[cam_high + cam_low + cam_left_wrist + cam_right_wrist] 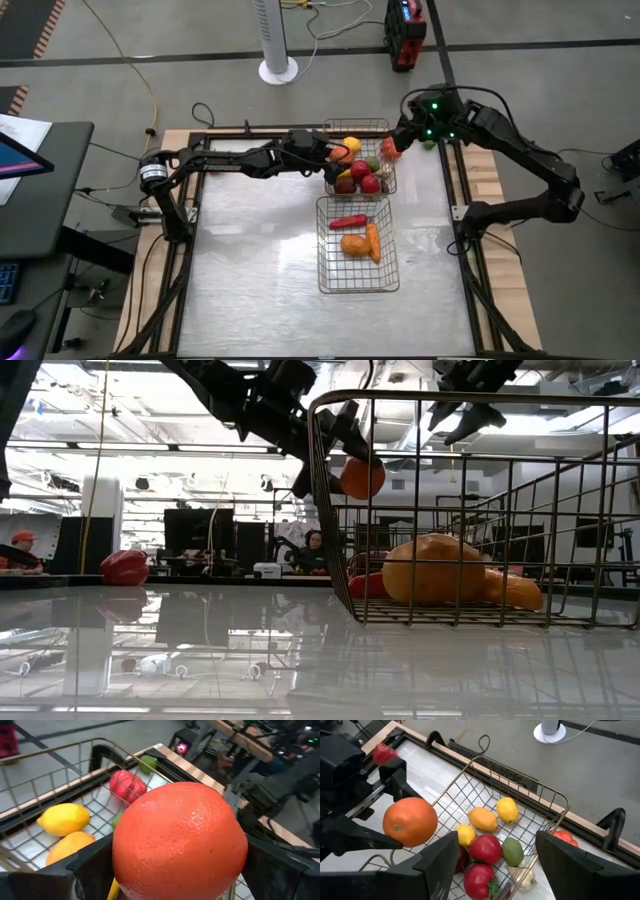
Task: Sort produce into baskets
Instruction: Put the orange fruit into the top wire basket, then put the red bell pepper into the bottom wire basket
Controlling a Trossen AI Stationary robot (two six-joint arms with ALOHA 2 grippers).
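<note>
My left gripper [335, 155] is shut on an orange [180, 840] and holds it above the left part of the far wire basket [384, 124]. That basket holds lemons [507, 809], red tomatoes [485, 847], a lime [513, 851] and garlic [522, 877]. The near basket [330, 282] holds a red pepper [347, 221], an orange fruit [354, 244] and a carrot [374, 243]. My right gripper [496, 840] is open and empty over the far basket's right side, next to a red pepper [390, 148] that lies just outside it. My left gripper pinches the orange between its two fingers, one on each opposite side [120, 860]. The fingers come from the table's left, roughly level. The orange [362, 477] is lifted clear, above the far basket's rim.
Another red pepper [125, 567] lies on the table away from the baskets, also in the right wrist view [384, 754]. A lime [147, 763] lies at the table's far right edge. The table in front of the near basket [300, 320] is bare. People sit in the room behind.
</note>
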